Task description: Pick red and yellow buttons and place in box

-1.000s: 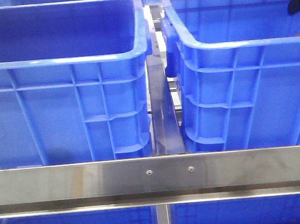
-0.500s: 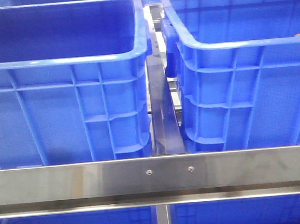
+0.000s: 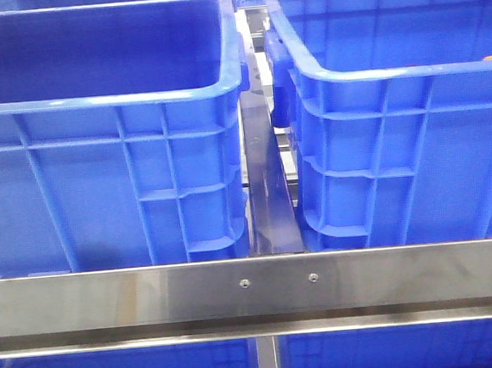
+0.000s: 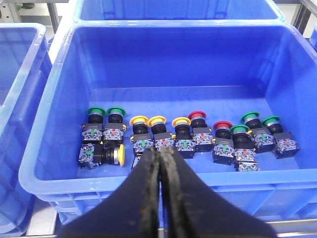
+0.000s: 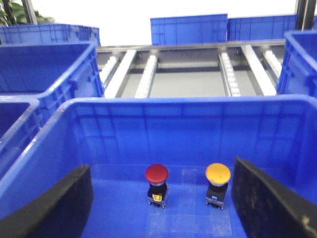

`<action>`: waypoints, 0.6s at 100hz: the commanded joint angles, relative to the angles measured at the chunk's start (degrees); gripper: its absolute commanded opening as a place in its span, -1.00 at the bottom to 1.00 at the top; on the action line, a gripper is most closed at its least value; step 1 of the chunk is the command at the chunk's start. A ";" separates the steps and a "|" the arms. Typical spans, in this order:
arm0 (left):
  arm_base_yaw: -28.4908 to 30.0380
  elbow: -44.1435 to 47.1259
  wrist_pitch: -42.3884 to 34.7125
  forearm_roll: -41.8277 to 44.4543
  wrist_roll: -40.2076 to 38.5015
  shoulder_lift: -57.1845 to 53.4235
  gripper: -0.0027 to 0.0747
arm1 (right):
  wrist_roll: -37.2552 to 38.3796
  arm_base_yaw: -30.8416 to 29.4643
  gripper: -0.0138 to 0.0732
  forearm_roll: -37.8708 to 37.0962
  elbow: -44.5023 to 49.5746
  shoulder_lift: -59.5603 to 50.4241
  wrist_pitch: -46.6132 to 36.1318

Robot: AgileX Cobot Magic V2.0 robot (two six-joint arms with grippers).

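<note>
In the left wrist view a blue bin [image 4: 44, 148] holds rows of push buttons: yellow buttons [image 4: 157, 120], one yellow button lying on its side [image 4: 119, 153], red buttons [image 4: 197, 115] and green ones [image 4: 95, 111]. My left gripper [image 4: 161, 151] is shut and empty, hanging over the bin's near rim. In the right wrist view a blue box [image 5: 178, 106] has one red button [image 5: 156, 174] and one yellow button [image 5: 218, 173] standing upright on its floor. My right gripper [image 5: 161, 168] is open above them, holding nothing. Neither gripper shows in the front view.
The front view shows two tall blue bins [image 3: 108, 161] [image 3: 396, 138] side by side behind a steel rail [image 3: 254, 290], a narrow gap between them. More blue bins [image 5: 44, 74] and roller tracks [image 5: 148, 74] lie beyond the box.
A dark piece of the right arm at the top right corner of the front view one second ago has gone out of that view. The bins have not moved.
</note>
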 commanded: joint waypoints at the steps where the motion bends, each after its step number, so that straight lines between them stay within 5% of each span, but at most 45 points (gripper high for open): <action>1: 0.37 -1.44 -3.86 -0.51 -0.22 0.31 -0.98 | -0.57 -0.27 0.58 2.18 -0.31 -2.64 2.12; 11: 0.37 -1.44 -3.86 -0.51 -0.22 0.31 -0.98 | -0.57 -0.27 0.27 2.18 0.07 -3.92 2.12; 35: 0.37 -1.44 -3.86 -0.51 -0.22 0.31 -0.98 | -0.57 -0.27 -0.86 2.18 0.07 -3.92 3.17; 60: 0.37 -1.44 -3.86 -0.51 -0.22 0.31 -0.98 | -0.51 -0.27 -0.84 2.26 0.07 -3.92 4.07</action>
